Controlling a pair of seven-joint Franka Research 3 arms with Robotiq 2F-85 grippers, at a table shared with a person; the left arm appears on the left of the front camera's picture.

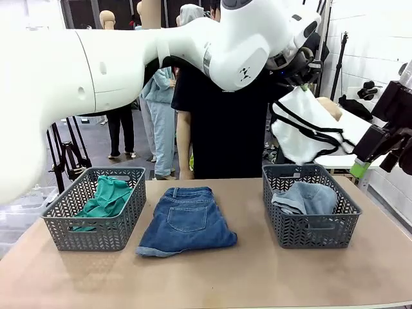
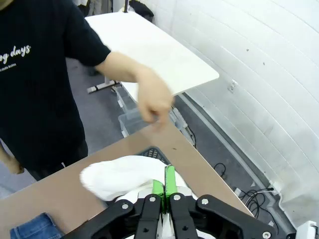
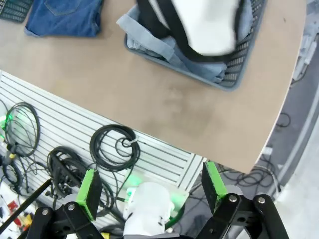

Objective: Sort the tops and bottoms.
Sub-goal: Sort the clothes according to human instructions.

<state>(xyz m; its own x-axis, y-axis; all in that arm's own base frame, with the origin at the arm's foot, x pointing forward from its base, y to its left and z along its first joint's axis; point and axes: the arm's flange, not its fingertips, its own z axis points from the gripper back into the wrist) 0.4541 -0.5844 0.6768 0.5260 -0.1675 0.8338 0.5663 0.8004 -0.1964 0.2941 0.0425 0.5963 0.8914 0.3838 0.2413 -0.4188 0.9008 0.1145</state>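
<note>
The counter [image 1: 257,277] is a flat brown board. The blue denim shorts [image 1: 187,221] lie near the middle of it. They are folded flat, with a back pocket facing up, the waist toward the far side and the leg ends toward the near edge. On the robot's left of the shorts stands the left basket [image 1: 96,233]. It is grey, has holes all over its walls, and stands just beside the shorts. On the robot's right of the shorts stands the right basket [image 1: 310,233], grey and of the same kind. It stands near the shorts, with a strip of brown counter between them. Both baskets reach farther back than the waist of the shorts.
</note>
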